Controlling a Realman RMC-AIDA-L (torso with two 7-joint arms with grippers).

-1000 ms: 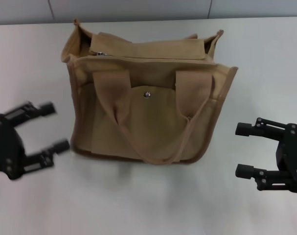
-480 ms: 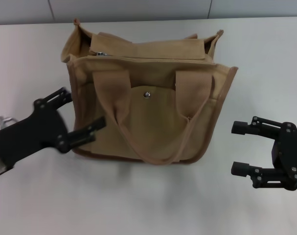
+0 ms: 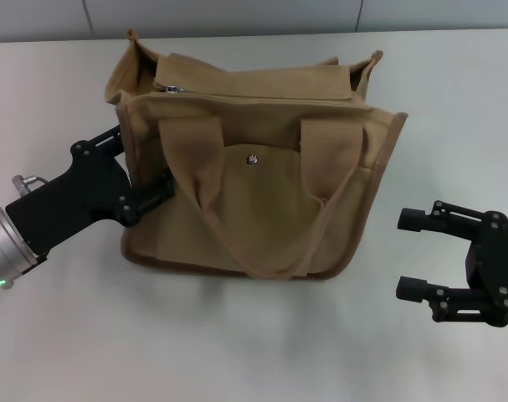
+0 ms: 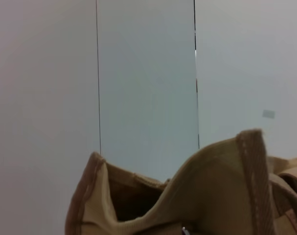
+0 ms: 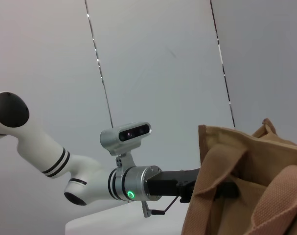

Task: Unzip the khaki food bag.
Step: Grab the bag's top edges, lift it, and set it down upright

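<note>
The khaki food bag (image 3: 262, 193) stands upright mid-table, front pocket and silver snap (image 3: 252, 161) facing me, handles hanging down the front. Its metal zipper pull (image 3: 171, 90) lies at the top's left end. My left gripper (image 3: 132, 167) is open at the bag's left side, with one finger (image 3: 99, 144) beside the end panel and the other (image 3: 157, 188) against the front face. The left wrist view shows only the bag's upper end edge (image 4: 212, 196). My right gripper (image 3: 417, 255) is open and empty, low over the table to the right of the bag and apart from it.
The white table (image 3: 262, 352) runs to a grey wall at the back. In the right wrist view my left arm (image 5: 133, 183) reaches in to the bag (image 5: 246, 186).
My left gripper has moved right and forward from the table's left to the bag's left side, and its fingers now straddle the front left edge. The right gripper has barely shifted.
</note>
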